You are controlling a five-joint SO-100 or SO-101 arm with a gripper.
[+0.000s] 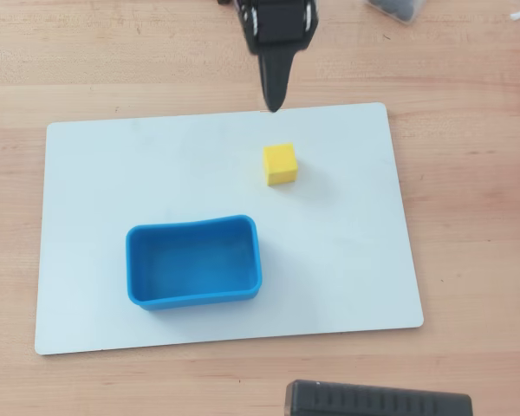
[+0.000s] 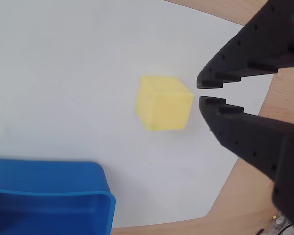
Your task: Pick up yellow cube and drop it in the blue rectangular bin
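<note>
Our claw (image 2: 202, 93), tips nearly pressed together and empty, hangs near the yellow cube (image 1: 279, 163); it looks light and stiff, so we would pinch opposite flat faces.

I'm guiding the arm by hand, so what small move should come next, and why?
Probably open the tool and bring it down over the cube: its tips are nearly closed with nothing between them, and the cube sits free on the white board, apart from the bin.
</note>
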